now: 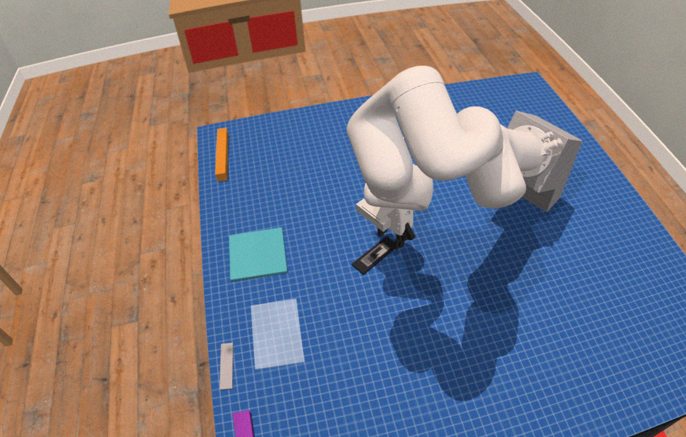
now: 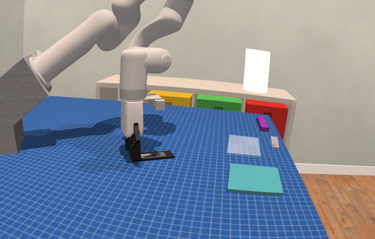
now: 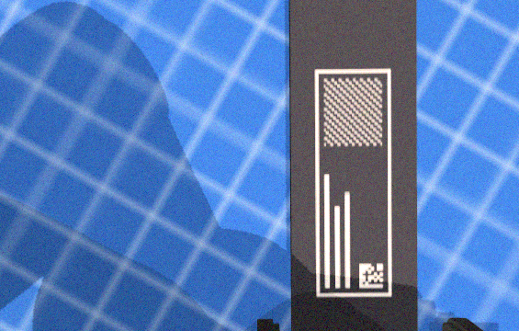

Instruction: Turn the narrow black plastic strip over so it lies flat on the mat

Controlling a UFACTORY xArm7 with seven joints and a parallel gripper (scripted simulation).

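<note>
The black strip (image 3: 353, 41) looks like matt plastic, its upper face printed with a crisp white label. The blue mat (image 1: 498, 353) is smooth and matt under a fine pale grid. The arm (image 1: 421, 130) has a smooth white satin shell. Its base block (image 2: 7, 98) resembles brushed grey metal. The floor (image 1: 90, 217) is grainy wood planking.

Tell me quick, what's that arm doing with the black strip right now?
Pincer open, fingers straddling one end of the black strip. Strip flat on mat, label side up. Nothing nearby in the way.
</note>
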